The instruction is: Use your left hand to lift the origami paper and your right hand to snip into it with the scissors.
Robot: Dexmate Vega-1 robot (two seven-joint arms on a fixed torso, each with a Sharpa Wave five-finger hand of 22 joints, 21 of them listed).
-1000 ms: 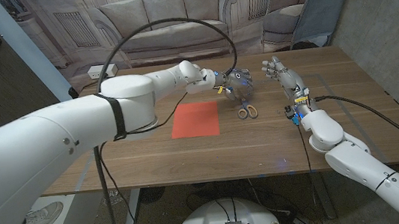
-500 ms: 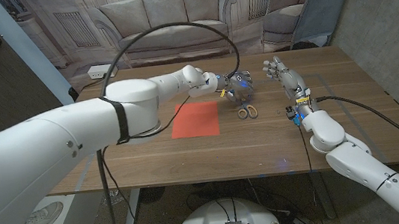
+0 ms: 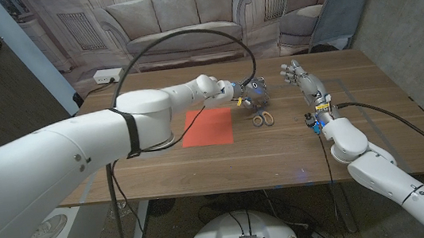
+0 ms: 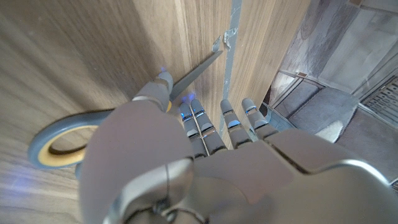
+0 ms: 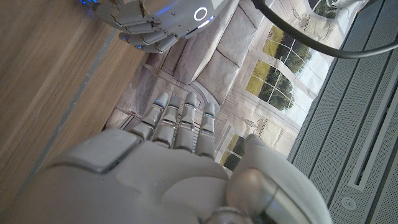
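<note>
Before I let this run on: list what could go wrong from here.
1. The left hand is beside the scissors, not the origami paper; it may take the wrong tool.
2. The right hand is open beside the scissors, so the two hands could collide.

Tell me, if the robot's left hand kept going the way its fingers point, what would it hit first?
Probably the scissors: the left hand is low right beside them, fingers nearly level. Whether they already touch is unclear.

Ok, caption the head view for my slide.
Left hand beside the scissors, red origami paper flat on the table, right hand waiting empty alongside.
</note>
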